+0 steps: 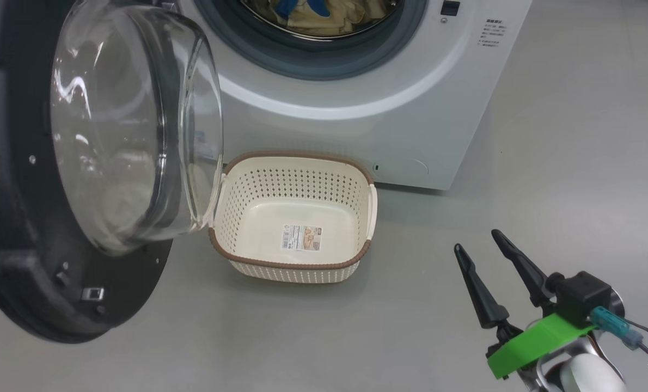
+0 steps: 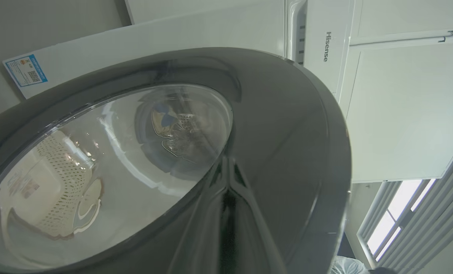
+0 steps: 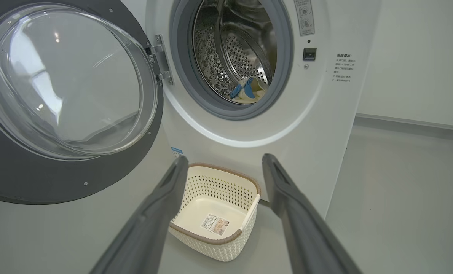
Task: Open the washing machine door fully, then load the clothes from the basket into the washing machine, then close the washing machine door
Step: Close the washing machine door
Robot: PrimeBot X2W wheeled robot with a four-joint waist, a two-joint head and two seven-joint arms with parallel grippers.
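The washing machine door (image 1: 24, 218) stands swung wide open at the left, its glass bowl (image 1: 128, 125) bulging out beside the basket (image 1: 297, 158). The basket sits on the floor in front of the washing machine (image 1: 411, 109) with just a label on its floor. The clothes (image 1: 324, 16) lie inside the drum, cream with a blue patch (image 3: 247, 91). My right gripper (image 1: 476, 240) hovers open and empty at the lower right, pointing toward the basket (image 3: 226, 167). My left gripper (image 2: 228, 171) is shut, close against the door's outer black ring (image 2: 287, 133).
Grey floor (image 1: 574, 163) spreads to the right of the machine. A white appliance marked Hisense (image 2: 327, 45) and a window (image 2: 397, 213) lie beyond the door. A white wall (image 3: 413, 57) stands right of the washer.
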